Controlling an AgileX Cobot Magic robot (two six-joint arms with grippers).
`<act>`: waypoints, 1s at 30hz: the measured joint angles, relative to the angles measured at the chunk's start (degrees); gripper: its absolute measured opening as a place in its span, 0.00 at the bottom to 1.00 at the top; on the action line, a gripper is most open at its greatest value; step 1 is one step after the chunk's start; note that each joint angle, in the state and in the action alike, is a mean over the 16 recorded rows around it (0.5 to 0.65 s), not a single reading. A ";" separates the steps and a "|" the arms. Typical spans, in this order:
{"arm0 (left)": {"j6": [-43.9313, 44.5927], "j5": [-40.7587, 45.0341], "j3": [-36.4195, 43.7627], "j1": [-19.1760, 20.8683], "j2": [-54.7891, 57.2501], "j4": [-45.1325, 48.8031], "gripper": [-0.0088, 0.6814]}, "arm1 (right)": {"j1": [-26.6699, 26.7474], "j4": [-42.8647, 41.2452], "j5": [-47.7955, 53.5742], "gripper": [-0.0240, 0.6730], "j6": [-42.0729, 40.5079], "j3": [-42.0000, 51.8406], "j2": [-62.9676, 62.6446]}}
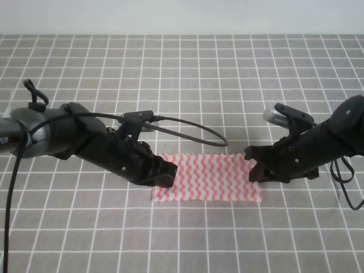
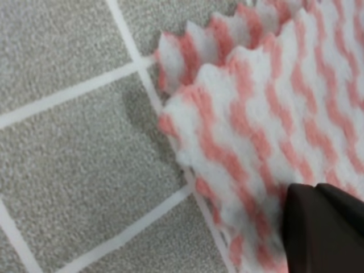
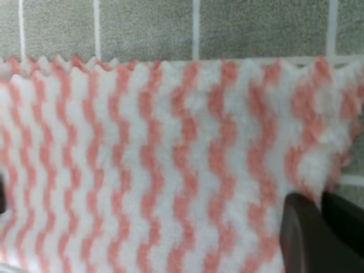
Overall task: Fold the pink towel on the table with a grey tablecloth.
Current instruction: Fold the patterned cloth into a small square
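— Where's the pink towel (image 1: pixel 207 177)?

— I see it lying as a flat strip on the table with a grey tablecloth (image 1: pixel 187 79), two layers at its left end.

— And the grippers?

— My left gripper (image 1: pixel 165 173) sits at its left edge, my right gripper (image 1: pixel 254 165) at its right edge. The right one is clamped; I can't tell whether the left one is.
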 joint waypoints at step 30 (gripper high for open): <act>0.23 -0.01 0.13 0.01 -1.99 0.45 0.01 | 8.30 9.57 -0.05 0.01 -3.90 -6.81 -0.53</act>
